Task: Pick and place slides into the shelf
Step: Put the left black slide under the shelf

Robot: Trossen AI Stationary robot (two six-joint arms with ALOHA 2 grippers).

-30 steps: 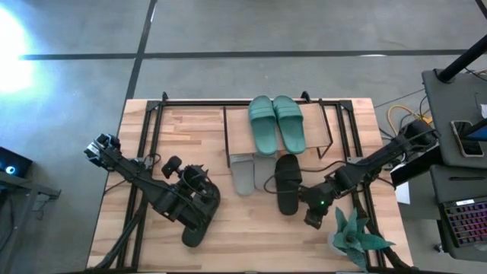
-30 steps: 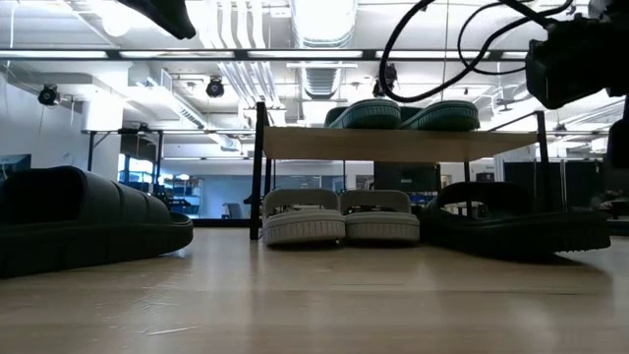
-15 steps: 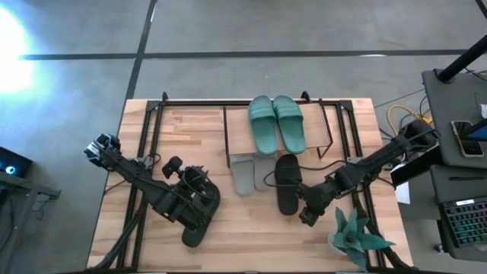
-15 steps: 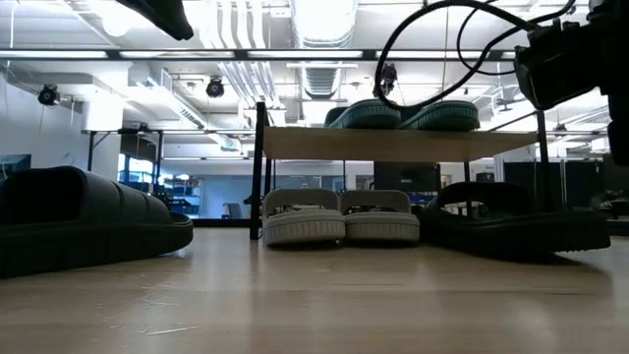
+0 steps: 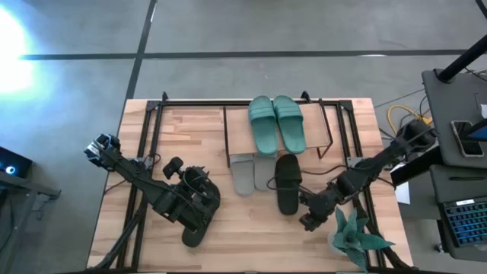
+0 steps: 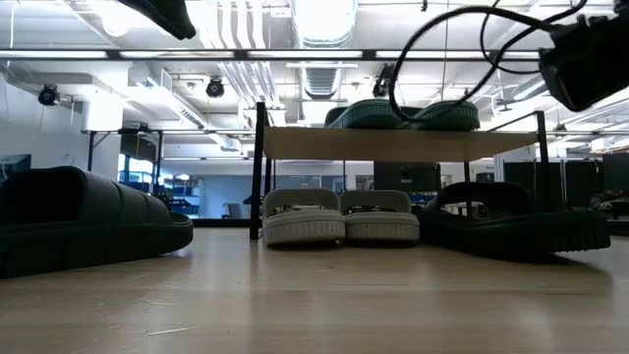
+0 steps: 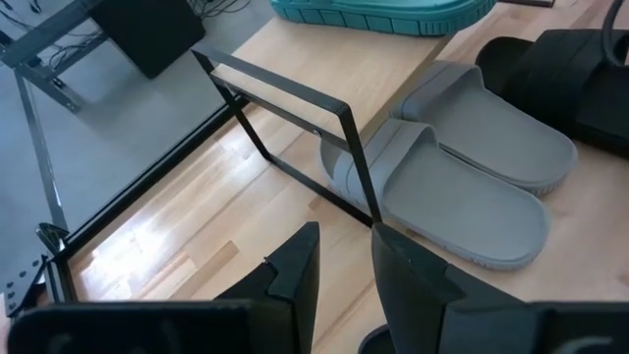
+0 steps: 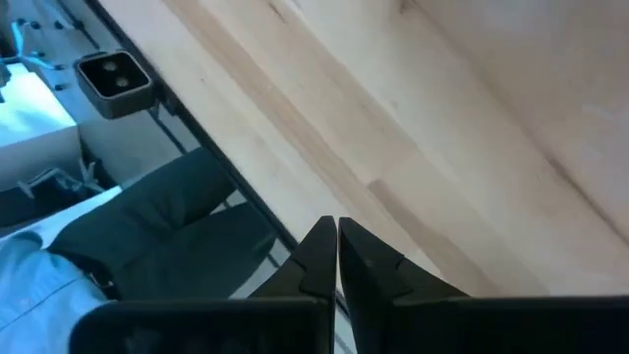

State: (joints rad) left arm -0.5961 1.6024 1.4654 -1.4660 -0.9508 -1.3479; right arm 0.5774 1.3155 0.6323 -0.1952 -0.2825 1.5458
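Slides sit in three states of sorting. The teal pair (image 5: 276, 124) lies side by side on the shelf's plank top (image 5: 237, 135), where it blocks nothing below. The grey pair (image 5: 251, 173) is tucked beneath the plank, half hidden from above; the low view shows it square between the wire legs, so that slot looks filled. One black slide (image 5: 288, 182) lies on the worktop (image 5: 183, 129) at the shelf's front right corner, its back end just short of the plank edge (not yet clearly home).

The other black slide (image 5: 196, 218) is under the left end effector (image 7: 342, 264), near the worktop's front left, well apart from the shelf. The left fingers stand a little apart with a narrow gap, and the wrist view shows a dark edge just below them; whether they grip the slide cannot be told.

The right end effector (image 5: 310, 221) hangs just off the first black slide's front end, beside a small plant (image 5: 354, 234). Its fingers are pressed together, empty, pointing at bare wood, so it looks free of that slide.

My reading: the black pair is what remains.
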